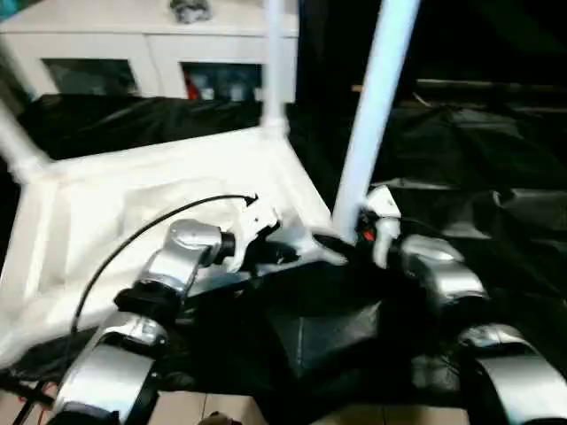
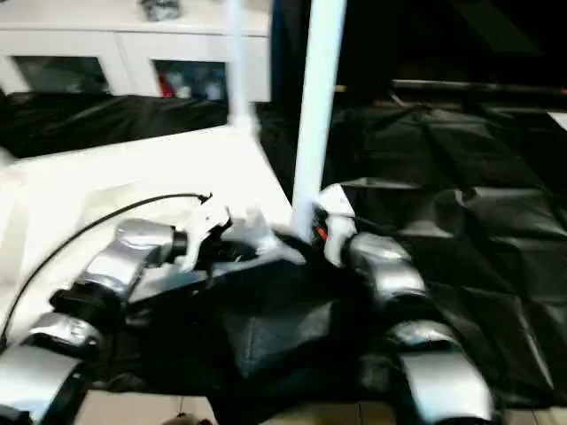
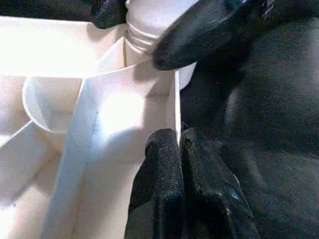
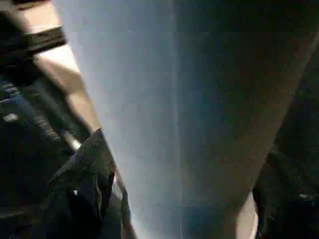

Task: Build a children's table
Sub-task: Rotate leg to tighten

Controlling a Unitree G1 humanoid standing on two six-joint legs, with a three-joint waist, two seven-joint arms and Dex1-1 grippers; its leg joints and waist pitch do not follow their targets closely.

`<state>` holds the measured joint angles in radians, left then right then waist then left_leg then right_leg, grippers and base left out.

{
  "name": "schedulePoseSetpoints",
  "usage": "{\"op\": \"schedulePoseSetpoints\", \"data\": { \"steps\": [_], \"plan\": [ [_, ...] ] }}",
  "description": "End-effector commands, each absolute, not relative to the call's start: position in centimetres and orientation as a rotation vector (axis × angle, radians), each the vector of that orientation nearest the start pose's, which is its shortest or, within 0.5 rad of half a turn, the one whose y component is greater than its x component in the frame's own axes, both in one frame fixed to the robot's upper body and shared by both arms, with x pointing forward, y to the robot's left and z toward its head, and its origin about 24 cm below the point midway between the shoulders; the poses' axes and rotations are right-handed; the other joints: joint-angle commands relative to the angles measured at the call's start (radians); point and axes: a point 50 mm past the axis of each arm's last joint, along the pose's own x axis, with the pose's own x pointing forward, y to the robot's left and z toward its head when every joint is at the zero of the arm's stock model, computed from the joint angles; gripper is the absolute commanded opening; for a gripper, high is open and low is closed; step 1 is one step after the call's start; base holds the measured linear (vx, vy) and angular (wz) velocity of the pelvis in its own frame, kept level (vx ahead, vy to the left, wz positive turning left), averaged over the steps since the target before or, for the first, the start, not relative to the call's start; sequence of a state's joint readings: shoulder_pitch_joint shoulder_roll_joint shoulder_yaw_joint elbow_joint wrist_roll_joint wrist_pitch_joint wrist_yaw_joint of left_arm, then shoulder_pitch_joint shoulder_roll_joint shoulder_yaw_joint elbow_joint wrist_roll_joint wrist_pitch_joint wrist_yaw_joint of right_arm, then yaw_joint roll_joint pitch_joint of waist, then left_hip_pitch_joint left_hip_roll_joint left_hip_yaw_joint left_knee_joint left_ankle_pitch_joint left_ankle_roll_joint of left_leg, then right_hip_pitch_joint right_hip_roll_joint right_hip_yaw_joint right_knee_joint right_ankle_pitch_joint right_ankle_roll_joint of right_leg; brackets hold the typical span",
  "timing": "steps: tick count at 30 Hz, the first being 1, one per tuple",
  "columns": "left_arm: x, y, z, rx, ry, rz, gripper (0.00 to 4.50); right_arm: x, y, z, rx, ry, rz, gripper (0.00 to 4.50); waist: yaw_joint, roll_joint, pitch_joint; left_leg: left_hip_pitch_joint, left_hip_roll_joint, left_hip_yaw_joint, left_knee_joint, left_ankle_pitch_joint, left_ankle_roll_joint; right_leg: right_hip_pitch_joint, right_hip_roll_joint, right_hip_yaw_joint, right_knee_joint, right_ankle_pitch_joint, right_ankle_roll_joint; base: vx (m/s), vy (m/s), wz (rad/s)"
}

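Looking down over our forearms, we see the table top [image 1: 159, 204] lying upside down on the black sheet [image 1: 496, 159], with the leg [image 1: 372, 106] we are fitting standing at its near right corner and rising toward one o'clock. Its long axis runs nearly upright, tilted slightly right. Our right gripper [image 1: 368, 226] sits at the foot of that leg, at about three o'clock from it, and in the right wrist view the leg [image 4: 169, 114] stands between the two black fingers [image 4: 82, 194], which are spread on either side; we cannot tell whether they press it. Our left gripper [image 3: 180, 164] is at nine o'clock from the leg, fingers closed together against the top's outer rim [image 3: 174, 104], just short of the corner socket. Two more legs [image 1: 275, 62] already stand at the far corners. The right arm is nearer the leg.
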<state>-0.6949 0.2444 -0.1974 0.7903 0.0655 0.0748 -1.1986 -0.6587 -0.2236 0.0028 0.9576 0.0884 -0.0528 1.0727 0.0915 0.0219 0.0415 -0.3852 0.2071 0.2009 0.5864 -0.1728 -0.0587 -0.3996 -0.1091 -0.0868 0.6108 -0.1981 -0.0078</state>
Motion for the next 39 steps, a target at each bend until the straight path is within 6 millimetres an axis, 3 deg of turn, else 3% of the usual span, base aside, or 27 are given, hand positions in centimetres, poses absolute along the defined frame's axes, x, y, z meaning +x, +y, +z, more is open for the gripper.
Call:
{"op": "schedulePoseSetpoints", "data": {
  "steps": [1, 4, 7, 13, 17, 21, 23, 27, 32, 33, 39],
  "plan": [
    [33.0, 8.9, 6.0, 0.313, 0.358, -1.408, 0.0, 31.7, -11.1, 2.2, 0.026, 0.382, 1.288, 3.55, 0.002, -0.009, -0.057, 0.021, 0.035, -0.011, -0.07, -0.22, 0.087, 0.046, -0.047, 0.044, -0.07, -0.141, -0.261, 0.0, 0.0, 0.0],
    [33.0, 9.6, 6.2, 0.326, 0.371, -1.426, 0.0, 30.9, -11.9, 2.1, 0.031, 0.414, 1.382, 3.55, 0.007, -0.01, -0.056, 0.022, 0.037, -0.012, -0.072, -0.236, 0.073, 0.045, -0.049, 0.045, -0.072, -0.171, -0.253, 0.0, 0.0, 0.0],
    [33.1, 9.8, 6.3, 0.327, 0.373, -1.424, 0.0, 30.8, -12.1, 2.1, 0.032, 0.425, 1.39, 3.23, 0.009, -0.01, -0.057, 0.022, 0.036, -0.012, -0.073, -0.231, 0.062, 0.045, -0.05, 0.045, -0.072, -0.174, -0.252, 0.0, 0.0, 0.0],
    [33.0, 9.8, 6.4, 0.322, 0.376, -1.441, 0.0, 30.7, -12.1, 2.4, 0.07, 0.436, 1.412, 2.85, 0.015, -0.01, -0.061, 0.021, 0.035, -0.012, -0.069, -0.187, 0.072, 0.047, -0.049, 0.044, -0.064, -0.112, -0.261, 0.0, 0.0, 0.0],
    [33.1, 9.7, 6.4, 0.318, 0.372, -1.438, 0.0, 30.9, -12.0, 2.5, 0.071, 0.423, 1.384, 2.7, 0.016, -0.009, -0.06, 0.022, 0.035, -0.012, -0.07, -0.198, 0.068, 0.045, -0.05, 0.044, -0.067, -0.128, -0.261, 0.0, 0.0, 0.0],
    [33.6, 9.2, 6.3, 0.299, 0.365, -1.362, 0.0, 32.1, -11.7, 2.0, 0.04, 0.406, 1.183, 2.67, 0.014, -0.008, -0.057, 0.024, 0.037, -0.013, -0.074, -0.226, 0.044, 0.042, -0.052, 0.045, -0.072, -0.183, -0.247, 0.0, 0.0, 0.0],
    [34.0, 8.8, 6.2, 0.299, 0.362, -1.298, 0.0, 32.8, -11.4, 1.6, 0.026, 0.408, 1.034, 2.66, 0.004, -0.008, -0.052, 0.026, 0.034, -0.016, -0.08, -0.272, 0.013, 0.039, -0.053, 0.046, -0.081, -0.264, -0.227, 0.0, 0.0, 0.0],
    [34.6, 7.5, 6.1, 0.281, 0.354, -1.179, 0.0, 33.6, -10.8, 0.8, 0.014, 0.425, 0.807, 2.65, -0.012, -0.008, -0.05, 0.029, 0.03, -0.019, -0.082, -0.302, -0.01, 0.035, -0.053, 0.047, -0.091, -0.332, -0.198, 0.0, 0.0, 0.0],
    [34.6, 5.4, 6.2, 0.241, 0.327, -1.13, 0.0, 34.0, -9.7, -0.1, 0.042, 0.47, 0.581, 2.65, -0.016, -0.007, -0.055, 0.025, 0.028, -0.017, -0.08, -0.273, 0.003, 0.036, -0.048, 0.048, -0.086, -0.261, -0.198, 0.0, 0.0, 0.0],
    [34.6, 5.3, 6.2, 0.239, 0.324, -1.132, 0.0, 34.0, -9.5, -0.1, 0.06, 0.47, 0.595, 3.21, -0.017, -0.008, -0.056, 0.023, 0.027, -0.018, -0.08, -0.264, 0.007, 0.039, -0.048, 0.048, -0.084, -0.247, -0.2, 0.0, 0.0, 0.0],
    [34.1, 5.4, 6.0, 0.258, 0.311, -1.201, 0.0, 34.3, -9.0, 0.8, 0.054, 0.419, 0.682, 3.71, -0.014, -0.006, -0.06, 0.018, 0.027, -0.014, -0.073, -0.21, 0.05, 0.044, -0.046, 0.045, -0.073, -0.129, -0.23, 0.0, 0.0, 0.0]
  ]
}}
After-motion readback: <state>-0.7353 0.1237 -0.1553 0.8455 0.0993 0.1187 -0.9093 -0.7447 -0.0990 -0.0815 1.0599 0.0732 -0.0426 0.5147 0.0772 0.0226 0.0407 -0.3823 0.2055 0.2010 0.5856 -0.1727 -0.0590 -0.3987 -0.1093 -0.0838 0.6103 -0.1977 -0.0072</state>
